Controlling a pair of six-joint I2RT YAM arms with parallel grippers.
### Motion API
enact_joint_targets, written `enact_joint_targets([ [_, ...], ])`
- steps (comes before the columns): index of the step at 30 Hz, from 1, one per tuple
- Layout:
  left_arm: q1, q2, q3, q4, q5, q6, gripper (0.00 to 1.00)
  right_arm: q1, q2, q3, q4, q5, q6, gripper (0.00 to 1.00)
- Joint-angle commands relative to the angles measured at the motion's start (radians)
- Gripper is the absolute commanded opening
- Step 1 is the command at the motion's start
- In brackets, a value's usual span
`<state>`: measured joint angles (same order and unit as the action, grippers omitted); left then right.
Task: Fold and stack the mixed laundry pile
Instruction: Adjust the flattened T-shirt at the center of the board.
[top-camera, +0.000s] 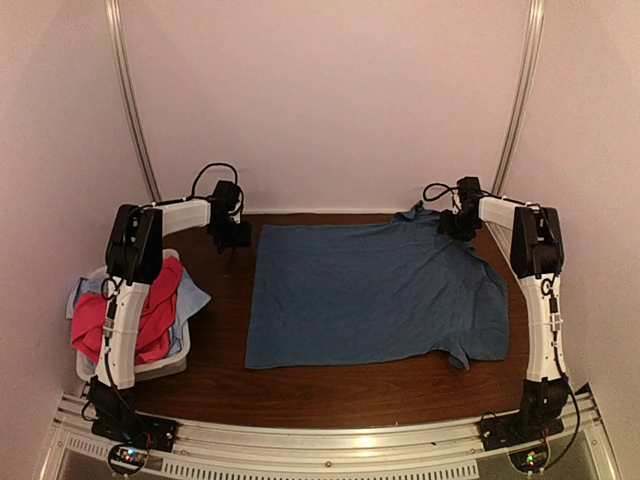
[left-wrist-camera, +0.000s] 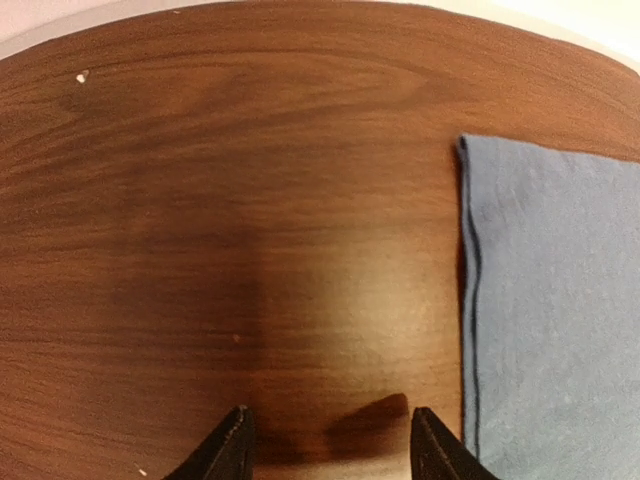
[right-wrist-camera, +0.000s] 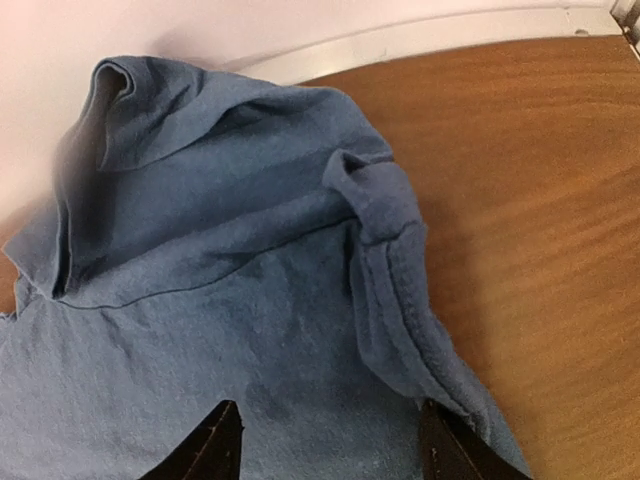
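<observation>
1. One dark blue T-shirt (top-camera: 370, 295) lies spread flat in the middle of the table (left-wrist-camera: 200, 250). Its far right corner, by the sleeve, is bunched and raised near the back wall.
2. Right gripper (right-wrist-camera: 330, 420): jaws apart above that bunched corner, nothing pinched. Risk: closing here may catch several layers, or only the rolled hem, and drag a crease into the fold.
3. Left gripper (left-wrist-camera: 330, 425): jaws apart over bare wood, just beside the shirt's far left corner, holding nothing. Risk: a descent here misses the edge, so one side lifts alone and the shirt skews.
4. White slotted basket (top-camera: 165, 365), near left: holds the magenta-pink shirt (top-camera: 155, 310) and the pale light-blue cloth (top-camera: 190, 295), both spilling over its rim. The left arm passes above them and could snag either.
</observation>
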<state>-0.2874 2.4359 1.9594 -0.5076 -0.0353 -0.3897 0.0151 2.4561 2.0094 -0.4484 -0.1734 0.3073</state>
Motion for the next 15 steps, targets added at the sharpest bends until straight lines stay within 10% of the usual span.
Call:
enact_joint_targets([
  [1,0.012,0.048,0.021,-0.054,-0.03,-0.012,0.53,-0.003,0.071,0.16,-0.166,0.018,-0.043,0.63],
  [5,-0.028,-0.074,-0.105,0.141,0.035,0.072,0.54,-0.002,-0.063,0.008,-0.073,0.022,-0.065,0.63],
  [15,-0.15,0.073,0.185,0.02,0.062,0.216,0.52,-0.053,-0.141,-0.094,-0.068,0.196,-0.144,0.59],
])
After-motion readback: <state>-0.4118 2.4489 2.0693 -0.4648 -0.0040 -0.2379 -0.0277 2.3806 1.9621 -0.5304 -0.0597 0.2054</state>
